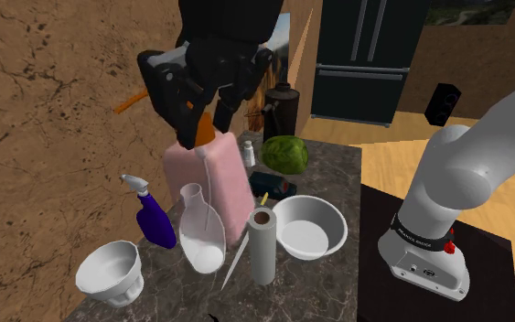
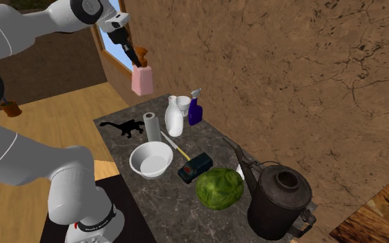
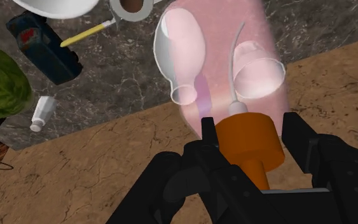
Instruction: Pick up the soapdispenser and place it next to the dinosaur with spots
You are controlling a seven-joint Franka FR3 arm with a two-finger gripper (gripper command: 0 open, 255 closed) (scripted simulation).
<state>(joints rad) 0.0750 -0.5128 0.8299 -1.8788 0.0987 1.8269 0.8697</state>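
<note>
The soap dispenser (image 1: 211,178) has a pale pink body and an orange pump top (image 3: 248,137). It hangs in the air above the dark stone table (image 2: 158,197), and my gripper (image 1: 202,126) is shut on its pump neck. In the second exterior view the dispenser (image 2: 142,80) hangs under the gripper (image 2: 137,56), over the table's far end by the brown wall. The wrist view has the black fingers (image 3: 203,162) clasping the orange pump, with the table below. The dinosaur (image 2: 121,127), drawn all black, stands at the table's edge beside the paper towel roll (image 2: 150,127).
Under the dispenser stand a white flask (image 1: 200,233) and a blue spray bottle (image 1: 155,220). Two white bowls (image 1: 308,227) (image 1: 111,270), a green cabbage (image 1: 284,153), a small white bottle (image 1: 248,152), a dark blue device (image 2: 195,166) and a dark kettle (image 2: 279,200) crowd the table.
</note>
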